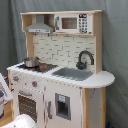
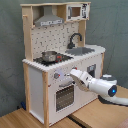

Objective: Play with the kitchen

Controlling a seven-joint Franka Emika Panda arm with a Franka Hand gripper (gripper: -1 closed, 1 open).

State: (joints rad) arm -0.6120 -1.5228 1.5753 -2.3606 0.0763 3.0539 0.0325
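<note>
The first exterior view faces the kitchen (image 1: pixel 60 75) from its sink end; the second exterior view from its stove end (slightly farther); both share its front.
</note>
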